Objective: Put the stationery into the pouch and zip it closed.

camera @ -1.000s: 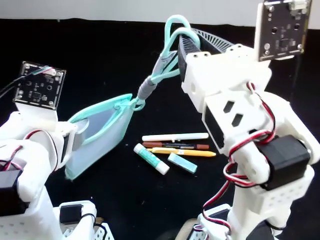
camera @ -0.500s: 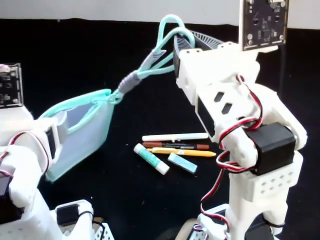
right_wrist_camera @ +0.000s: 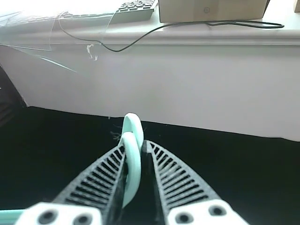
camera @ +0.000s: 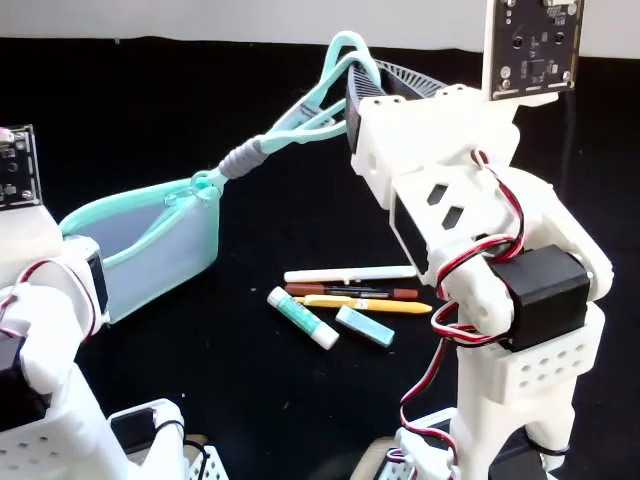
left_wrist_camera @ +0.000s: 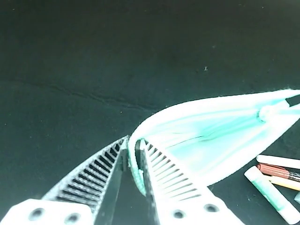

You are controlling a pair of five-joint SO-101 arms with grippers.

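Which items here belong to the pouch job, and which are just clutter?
Job: pouch, held by left pincer; strap, in right pincer; white pen; brown pen; yellow pen; glue stick; eraser.
Clutter, behind the table: keyboard, cardboard box, cable.

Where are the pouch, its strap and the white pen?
pouch (camera: 165, 255), high view, on its translucent side panel.
strap (right_wrist_camera: 132, 154), right wrist view, on the teal loop.
white pen (camera: 350, 273), high view, on the mid-barrel.
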